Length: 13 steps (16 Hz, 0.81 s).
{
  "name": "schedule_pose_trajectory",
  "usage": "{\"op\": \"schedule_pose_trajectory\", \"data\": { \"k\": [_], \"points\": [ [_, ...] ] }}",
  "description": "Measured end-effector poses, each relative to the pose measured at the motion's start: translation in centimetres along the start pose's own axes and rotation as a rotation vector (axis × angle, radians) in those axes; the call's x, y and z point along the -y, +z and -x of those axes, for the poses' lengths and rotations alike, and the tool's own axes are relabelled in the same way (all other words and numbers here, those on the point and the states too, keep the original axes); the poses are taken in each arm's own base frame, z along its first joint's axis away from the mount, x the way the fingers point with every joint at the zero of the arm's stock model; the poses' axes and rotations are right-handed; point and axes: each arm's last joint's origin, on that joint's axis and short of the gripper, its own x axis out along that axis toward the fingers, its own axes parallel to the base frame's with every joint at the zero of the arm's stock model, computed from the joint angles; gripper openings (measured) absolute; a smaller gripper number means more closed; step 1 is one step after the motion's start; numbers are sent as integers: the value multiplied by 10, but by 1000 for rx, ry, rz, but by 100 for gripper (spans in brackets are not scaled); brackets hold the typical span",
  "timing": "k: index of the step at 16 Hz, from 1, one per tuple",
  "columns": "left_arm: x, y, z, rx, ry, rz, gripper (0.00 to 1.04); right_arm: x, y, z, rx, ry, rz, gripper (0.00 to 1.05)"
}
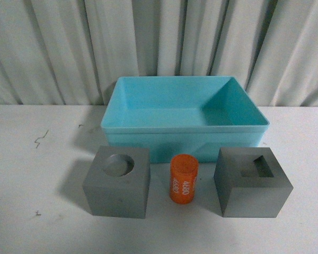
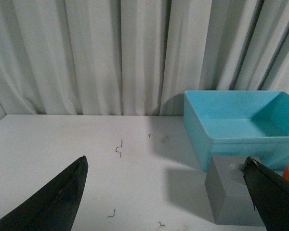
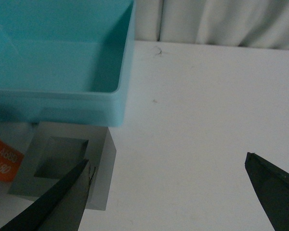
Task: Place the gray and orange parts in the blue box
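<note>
The blue box (image 1: 148, 125) stands empty at the back middle of the white table. In front of it sit a gray cube with a round recess (image 1: 117, 182), an upright orange cylinder marked "4680" (image 1: 183, 178), and a gray cube with a rectangular recess (image 1: 252, 182). Only a bit of my right arm shows in the front view. My left gripper (image 2: 166, 166) is open over bare table, left of the round-recess cube (image 2: 231, 197) and the box (image 2: 216, 139). My right gripper (image 3: 166, 166) is open over bare table, right of the rectangular-recess cube (image 3: 62, 163), the cylinder (image 3: 2, 159) and the box (image 3: 62, 103).
Pale pleated curtains (image 1: 159, 42) close off the back of the table. Small dark scuff marks (image 1: 41, 138) dot the table's left side. Bare white tabletop (image 3: 207, 120) lies to the right of the box and cubes.
</note>
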Motion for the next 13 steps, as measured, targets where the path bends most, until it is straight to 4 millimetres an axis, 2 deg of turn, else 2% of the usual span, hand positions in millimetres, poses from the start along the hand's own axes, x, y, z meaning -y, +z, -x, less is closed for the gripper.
{"op": "schedule_pose_trajectory", "data": {
  "k": [4,10,13],
  "points": [
    [0,0,0,0,0,0,98,-14,-10,-46,-82,24,16,98],
    [0,0,0,0,0,0,98,-40,-25,-86,-179,74,-13,98],
    [0,0,0,0,0,0,98,-48,-36,-97,-235,74,-34,98]
  ]
}}
